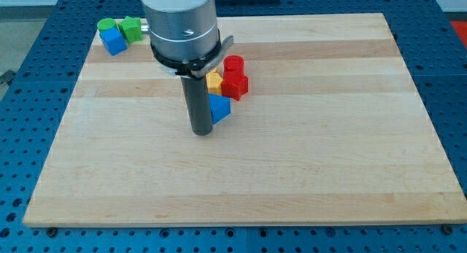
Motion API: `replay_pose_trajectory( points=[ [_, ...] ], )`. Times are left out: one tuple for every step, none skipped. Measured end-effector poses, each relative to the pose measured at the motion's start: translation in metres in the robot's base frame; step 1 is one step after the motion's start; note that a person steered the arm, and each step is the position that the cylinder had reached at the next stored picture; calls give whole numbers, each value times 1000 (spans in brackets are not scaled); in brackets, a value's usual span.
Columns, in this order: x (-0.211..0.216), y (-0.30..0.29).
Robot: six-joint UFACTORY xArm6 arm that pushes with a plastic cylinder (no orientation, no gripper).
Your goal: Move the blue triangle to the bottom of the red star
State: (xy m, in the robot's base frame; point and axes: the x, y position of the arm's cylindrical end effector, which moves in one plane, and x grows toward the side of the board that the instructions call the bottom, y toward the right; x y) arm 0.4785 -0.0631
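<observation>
my tip [201, 130] beside blue triangle [220, 108], red star [235, 84] above

View: single camera, raised, tilted down | Faces: wooden board [292, 173] from its near long edge | Range: moderate, whole board in frame, blue perforated bench [29, 122] at margins | Foreground: arm housing [182, 23] upper centre-left | Overlap: none, one view only

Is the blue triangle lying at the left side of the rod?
No, the blue triangle lies at the view's right of my tip, just below the red star.
</observation>
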Motion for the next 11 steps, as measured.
replay_pose_trajectory(
  points=[
    [-5,3],
    [-16,3],
    [-22,3],
    [-22,6],
    [-5,8],
    [-2,16],
    [-4,20],
    [-13,20],
    [-22,20],
    [-25,20],
    [-20,20]
  ],
)
